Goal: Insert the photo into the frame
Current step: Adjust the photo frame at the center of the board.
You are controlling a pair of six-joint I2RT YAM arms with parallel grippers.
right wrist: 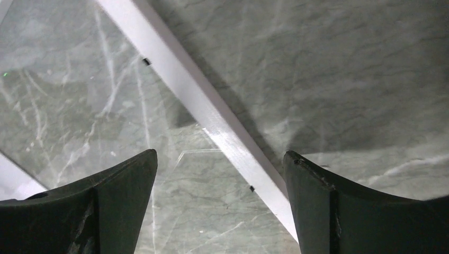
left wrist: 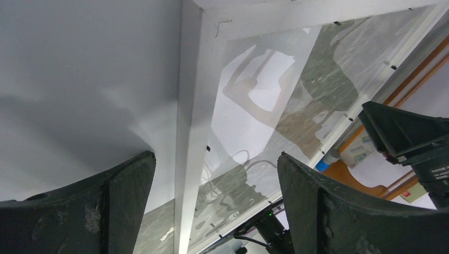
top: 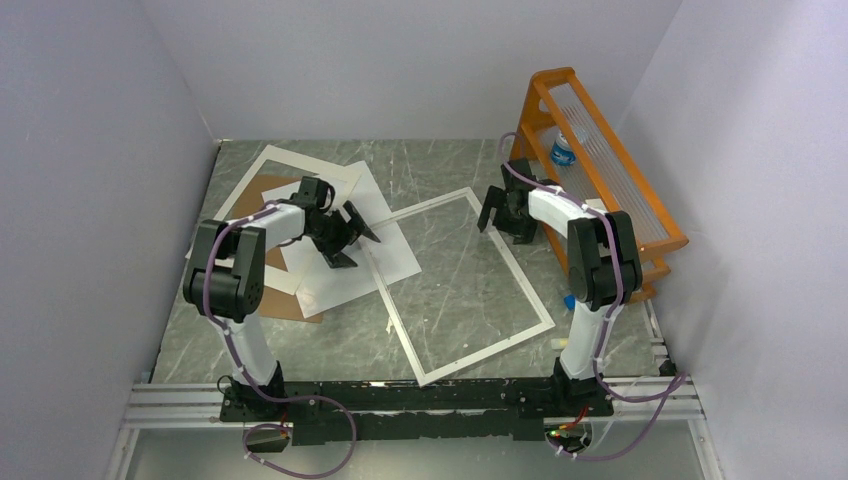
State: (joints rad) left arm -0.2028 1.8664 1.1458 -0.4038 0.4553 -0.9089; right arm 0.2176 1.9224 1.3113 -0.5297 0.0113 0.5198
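The frame [top: 486,351], with a narrow white-silver border and clear glazing, lies flat mid-table. My left gripper [top: 352,243] is open and empty, low over a plain white sheet [top: 395,255] at the frame's left edge. In the left wrist view the open left gripper [left wrist: 217,211] straddles the frame's border [left wrist: 190,106], with the white sheet [left wrist: 79,79] on the left. No printed picture shows, so I cannot tell whether this sheet is the photo. My right gripper [top: 503,215] is open and empty over the frame's right side. In the right wrist view the right gripper [right wrist: 219,211] straddles the border [right wrist: 212,121].
A white card mat [top: 245,185] with a cut-out lies at the back left over a brown backing board [top: 285,305]. An orange rack [top: 600,150] holding a small bottle [top: 562,150] stands along the right wall. Walls close in on three sides.
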